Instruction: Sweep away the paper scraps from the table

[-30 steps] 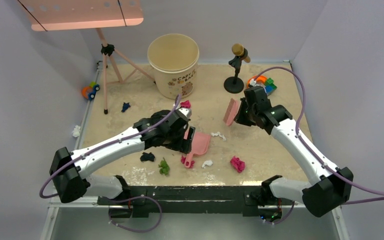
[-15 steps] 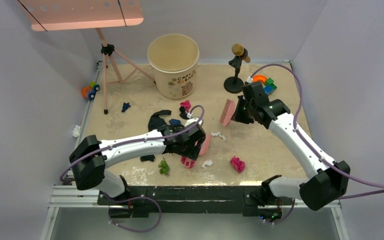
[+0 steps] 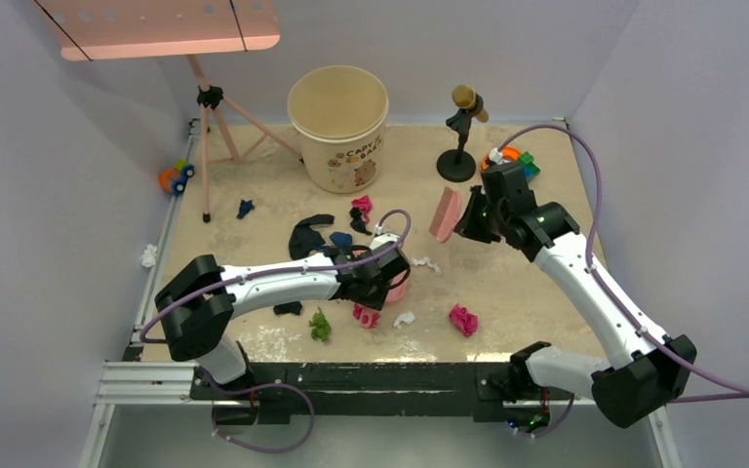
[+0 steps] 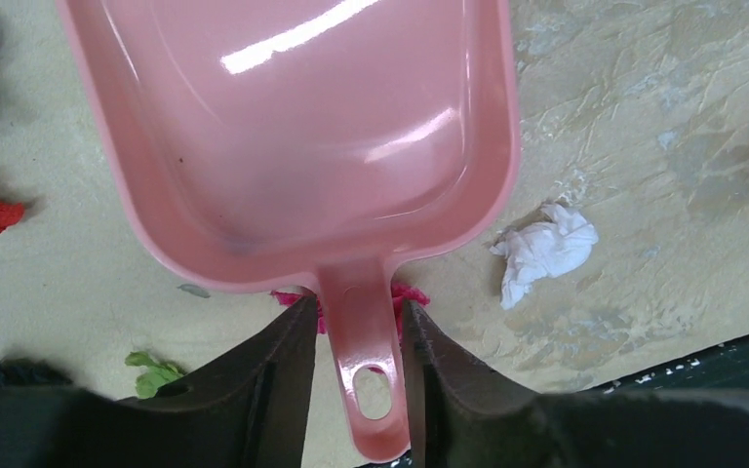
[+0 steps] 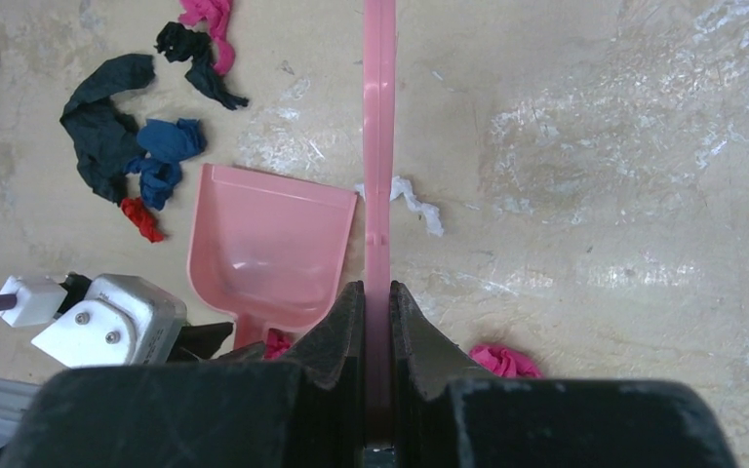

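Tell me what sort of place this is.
Probably a robot test cell: plain white walls box in a beige speckled tabletop, two white robot arms are bolted at its near edge, and crumpled paper scraps lie scattered.

Left wrist view, centre: a glossy, smooth pink plastic dustpan (image 4: 293, 127) catching bright highlights. Beneath it lies the matt, speckled, stone-look table (image 4: 644, 117). Right of centre, crumpled white paper scraps (image 4: 544, 249). Right wrist view, centre: smooth pink plastic brush (image 5: 379, 146).
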